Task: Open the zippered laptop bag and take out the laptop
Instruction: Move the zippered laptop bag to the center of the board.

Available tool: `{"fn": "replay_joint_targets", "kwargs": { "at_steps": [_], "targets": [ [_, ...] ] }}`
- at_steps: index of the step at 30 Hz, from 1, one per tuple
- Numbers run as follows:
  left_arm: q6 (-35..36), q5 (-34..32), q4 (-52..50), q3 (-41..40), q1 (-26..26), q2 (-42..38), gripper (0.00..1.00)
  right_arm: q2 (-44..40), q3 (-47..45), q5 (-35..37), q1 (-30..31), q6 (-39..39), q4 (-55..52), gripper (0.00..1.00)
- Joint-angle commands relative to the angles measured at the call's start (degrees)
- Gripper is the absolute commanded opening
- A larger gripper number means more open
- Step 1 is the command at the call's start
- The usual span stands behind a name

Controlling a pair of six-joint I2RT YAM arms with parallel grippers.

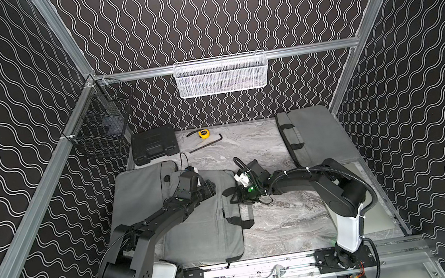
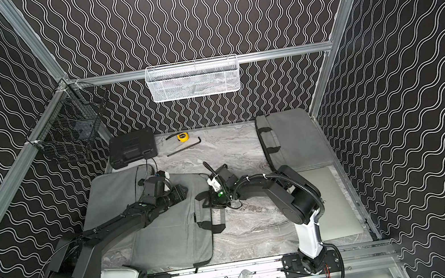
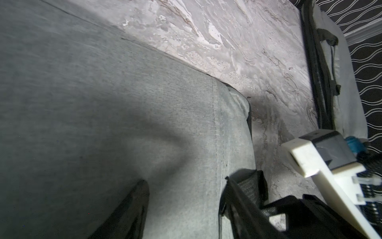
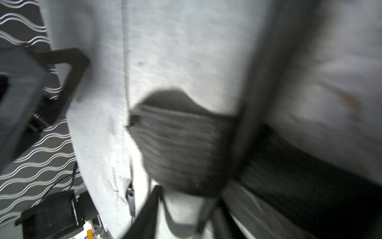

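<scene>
We see a grey marble-patterned surface (image 1: 261, 146). On its near left part a grey fabric laptop bag (image 1: 199, 232) lies flat, its black strap handles turned towards the middle. A second grey fabric bag (image 1: 316, 131) lies flat at the far right, and just nearer than it a flat silver laptop (image 1: 379, 218) lies along the right edge. At the far left sits a black plastic tool case (image 1: 153, 145). Beside it lie a yellow tape measure (image 1: 203, 133) and a black L-shaped hex key (image 1: 207, 145), near each other but apart.

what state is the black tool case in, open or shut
Shut: the black tool case lies flat with its lid down in both top views.
</scene>
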Motion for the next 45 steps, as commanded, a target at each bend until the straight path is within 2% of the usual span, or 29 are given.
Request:
{"fn": "replay_joint_targets", "kwargs": {
  "at_steps": [1, 5, 11, 14, 21, 26, 30, 36, 41, 45],
  "targets": [
    [1.1, 1.2, 1.1, 1.1, 0.2, -0.4, 0.63, -3.7, -0.8, 3.5, -1.1, -0.7, 0.6, 0.18],
    [2.5, 2.1, 0.3, 1.8, -0.1, -1.6, 0.63, -7.5, -4.7, 4.6, -5.3, -0.6, 1.3, 0.00],
    [6.6, -0.5, -2.3, 3.6, -3.5, -5.5, 0.63, -12.8, -8.2, 5.1, -13.2, -2.5, 0.7, 0.00],
    [10.2, 0.6, -1.4, 4.7, -6.4, -5.0, 0.63, -13.4, -7.2, 5.7, -17.0, -4.8, -1.9, 0.00],
    [20.9, -3.4, -2.8, 9.3, -19.0, -2.7, 0.62, -8.8, 3.1, 7.8, -24.0, -12.2, -10.1, 0.00],
    [25.0, -4.4, -3.2, 11.1, -24.6, -0.9, 0.62, -5.4, 9.0, 10.4, -24.7, -15.7, -12.4, 0.02],
    [20.7, -3.3, -2.5, 10.1, -24.9, 1.1, 0.62, -6.0, 9.5, 11.8, -24.7, -17.1, -12.3, 0.24],
    [8.7, -3.3, -1.1, 6.9, -24.4, 3.3, 0.63, -12.0, 3.8, 14.0, -24.5, -18.4, -13.0, 0.50],
    [-4.6, -1.2, 0.5, 2.7, -23.0, 1.2, 0.64, -20.3, -5.5, 19.1, -19.7, -17.0, -16.1, 0.54],
    [-16.6, 0.5, 3.4, -1.4, -22.4, 0.3, 0.63, -29.1, -14.0, 27.1, -8.1, -12.1, -17.1, 0.54]
  ]
}}
